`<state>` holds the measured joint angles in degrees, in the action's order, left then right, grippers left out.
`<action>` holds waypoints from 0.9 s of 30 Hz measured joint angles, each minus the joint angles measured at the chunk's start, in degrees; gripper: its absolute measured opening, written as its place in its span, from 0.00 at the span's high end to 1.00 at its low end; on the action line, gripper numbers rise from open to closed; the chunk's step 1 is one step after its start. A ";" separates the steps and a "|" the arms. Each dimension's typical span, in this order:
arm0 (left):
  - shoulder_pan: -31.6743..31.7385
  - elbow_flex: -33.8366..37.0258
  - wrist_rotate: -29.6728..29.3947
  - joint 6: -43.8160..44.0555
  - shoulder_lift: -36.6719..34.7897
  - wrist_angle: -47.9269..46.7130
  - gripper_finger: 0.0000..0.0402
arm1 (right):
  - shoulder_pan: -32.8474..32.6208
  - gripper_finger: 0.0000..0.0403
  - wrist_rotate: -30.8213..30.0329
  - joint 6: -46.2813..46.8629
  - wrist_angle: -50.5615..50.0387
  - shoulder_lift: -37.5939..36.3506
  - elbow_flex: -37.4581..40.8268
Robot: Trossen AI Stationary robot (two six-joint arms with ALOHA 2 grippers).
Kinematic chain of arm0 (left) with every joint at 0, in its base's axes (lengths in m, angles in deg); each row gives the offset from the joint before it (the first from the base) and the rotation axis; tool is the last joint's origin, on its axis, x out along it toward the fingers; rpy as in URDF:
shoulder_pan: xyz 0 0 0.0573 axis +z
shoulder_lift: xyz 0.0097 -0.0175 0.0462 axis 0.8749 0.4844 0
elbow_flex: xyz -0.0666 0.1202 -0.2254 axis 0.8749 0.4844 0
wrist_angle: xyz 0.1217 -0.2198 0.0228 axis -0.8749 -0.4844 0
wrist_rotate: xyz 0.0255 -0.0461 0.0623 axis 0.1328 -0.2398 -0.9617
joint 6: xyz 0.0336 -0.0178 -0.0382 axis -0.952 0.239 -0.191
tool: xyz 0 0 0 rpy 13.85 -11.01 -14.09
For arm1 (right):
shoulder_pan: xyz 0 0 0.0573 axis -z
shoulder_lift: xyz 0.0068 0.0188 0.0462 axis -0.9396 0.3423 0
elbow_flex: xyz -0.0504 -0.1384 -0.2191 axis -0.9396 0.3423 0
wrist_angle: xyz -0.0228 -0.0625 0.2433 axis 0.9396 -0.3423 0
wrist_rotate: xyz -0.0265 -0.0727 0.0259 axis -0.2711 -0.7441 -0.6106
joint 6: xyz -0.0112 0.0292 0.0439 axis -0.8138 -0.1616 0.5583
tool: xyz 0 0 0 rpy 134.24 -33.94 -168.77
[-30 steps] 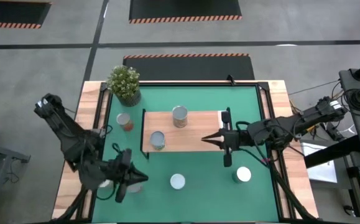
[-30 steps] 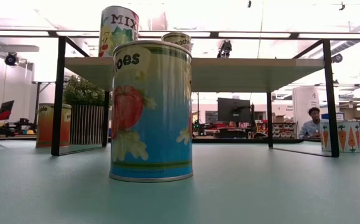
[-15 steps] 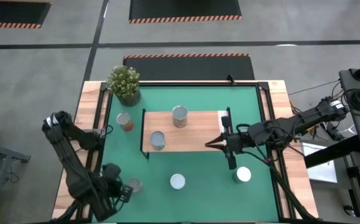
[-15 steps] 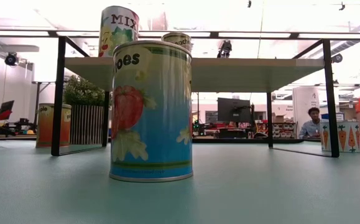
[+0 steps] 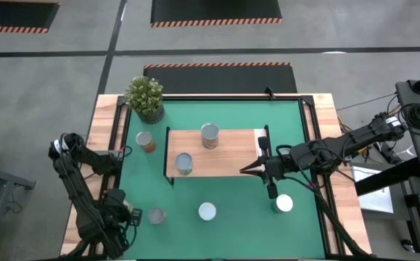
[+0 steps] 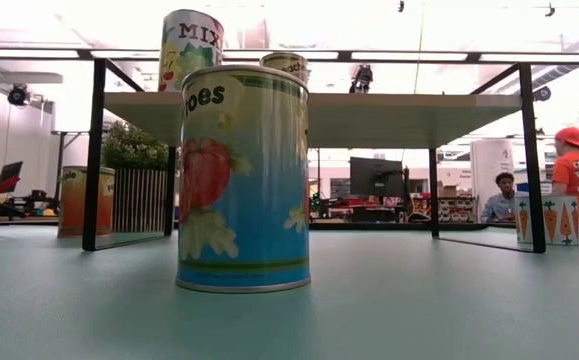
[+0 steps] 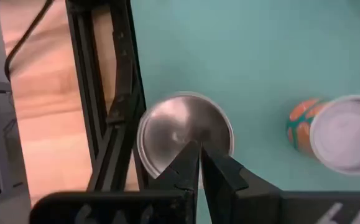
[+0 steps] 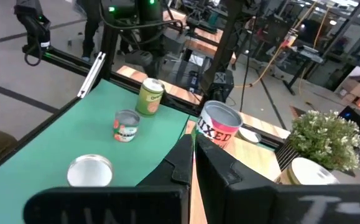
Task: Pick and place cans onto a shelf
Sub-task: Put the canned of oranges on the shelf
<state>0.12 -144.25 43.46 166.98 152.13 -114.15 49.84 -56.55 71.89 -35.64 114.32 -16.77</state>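
Green matting covers the counter [image 5: 297, 217] in the high view, where the shelf [image 5: 231, 156] sits mid-table carrying two cans [image 5: 210, 135]. Four more cans stand on the mat along the near side, a fifth beside the plant [image 5: 145, 96]. The left hand [image 5: 119, 217], fingers pressed together and empty, hovers at the near left corner, just over the leftmost can [image 5: 156, 215], with another to its right. The right hand [image 5: 247, 168], also pressed together and empty, points at the shelf's right end, with a white can [image 5: 283, 204] near it on the mat.

At counter level, a tomato can [image 6: 244, 180] stands upright in front of the shelf [image 6: 389, 110]; no hand shows.

From the left wrist, the closed fingers [image 7: 189, 168] hang directly over a can's silver top [image 7: 183, 127], axis vertical, an orange can [image 7: 338, 130] apart from it. That can looks the left arm's likeliest pick, though its fingers must spread first.

From the right wrist, the closed fingers [image 8: 189, 155] aim along the shelf toward a mixed-label can [image 8: 218, 127].
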 joint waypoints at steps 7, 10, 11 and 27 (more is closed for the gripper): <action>0.05 3.49 -0.03 0.00 -1.96 0.53 0.85 | 0.00 0.98 -0.03 0.92 -0.24 0.00 0.58; 0.05 4.48 -0.05 0.00 -2.22 1.07 0.71 | 0.00 0.98 -0.02 1.41 -0.25 0.00 0.66; 0.05 4.77 -0.05 0.00 -2.25 1.34 0.66 | 0.00 0.98 -0.03 1.55 -0.25 0.00 0.67; -1.05 7.34 -0.06 -1.75 -2.28 6.30 0.19 | 0.00 0.98 -0.04 1.52 -0.67 0.00 0.88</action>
<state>-0.94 -136.91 43.39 165.23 149.85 -107.84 49.84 -56.60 73.41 -36.32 114.33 -15.89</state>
